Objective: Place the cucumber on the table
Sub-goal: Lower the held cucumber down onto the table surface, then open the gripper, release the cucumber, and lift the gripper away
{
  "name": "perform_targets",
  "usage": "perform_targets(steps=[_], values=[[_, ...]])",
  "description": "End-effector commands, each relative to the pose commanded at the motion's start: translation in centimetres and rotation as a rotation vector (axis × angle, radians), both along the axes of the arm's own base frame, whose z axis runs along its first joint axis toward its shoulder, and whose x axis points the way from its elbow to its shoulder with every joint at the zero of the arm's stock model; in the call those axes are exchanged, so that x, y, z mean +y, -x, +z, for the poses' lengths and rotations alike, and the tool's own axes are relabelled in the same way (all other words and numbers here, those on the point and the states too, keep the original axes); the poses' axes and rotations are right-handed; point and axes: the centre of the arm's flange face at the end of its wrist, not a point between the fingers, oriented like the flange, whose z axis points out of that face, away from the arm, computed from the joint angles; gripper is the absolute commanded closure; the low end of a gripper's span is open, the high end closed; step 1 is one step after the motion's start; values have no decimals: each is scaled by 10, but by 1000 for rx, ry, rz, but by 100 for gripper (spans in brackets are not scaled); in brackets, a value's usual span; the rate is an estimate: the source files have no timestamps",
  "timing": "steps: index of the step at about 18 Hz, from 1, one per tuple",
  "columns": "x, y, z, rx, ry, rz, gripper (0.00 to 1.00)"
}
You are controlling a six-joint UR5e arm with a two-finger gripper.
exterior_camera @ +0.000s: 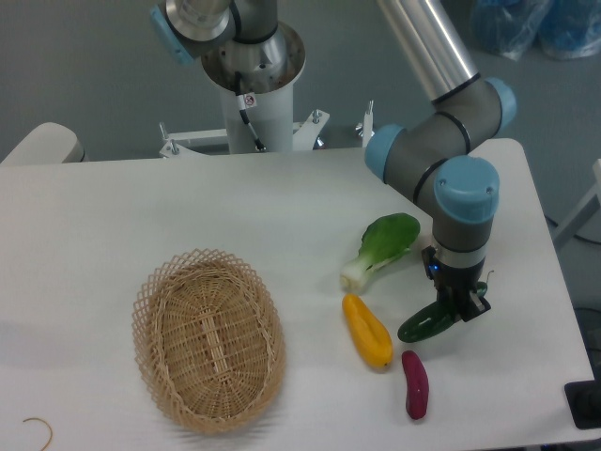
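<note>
The gripper (458, 308) pinches the right end of the cucumber (427, 324), which lies low over the table (113, 216), right of the yellow squash (367, 331) and just beyond the sweet potato (415, 383), probably so that it lands in a free spot.

silver-grey arm (427, 42), light-blue joint caps, black pincer (462, 305).

Open white surface (113, 207) left of and behind the wicker basket (208, 338). Crowded right of it: leafy vegetable (383, 246), yellow squash (367, 331), purple sweet potato (415, 383) and cucumber (423, 324) lying near one another, narrow gaps between.
</note>
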Motion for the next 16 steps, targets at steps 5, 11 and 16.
perform_targets(steps=[5, 11, 16], values=[[-2, -3, -11, -18, 9, 6, 64], [-2, -5, -8, -17, 6, 20, 0], [3, -6, 24, 16, -55, 165, 0]])
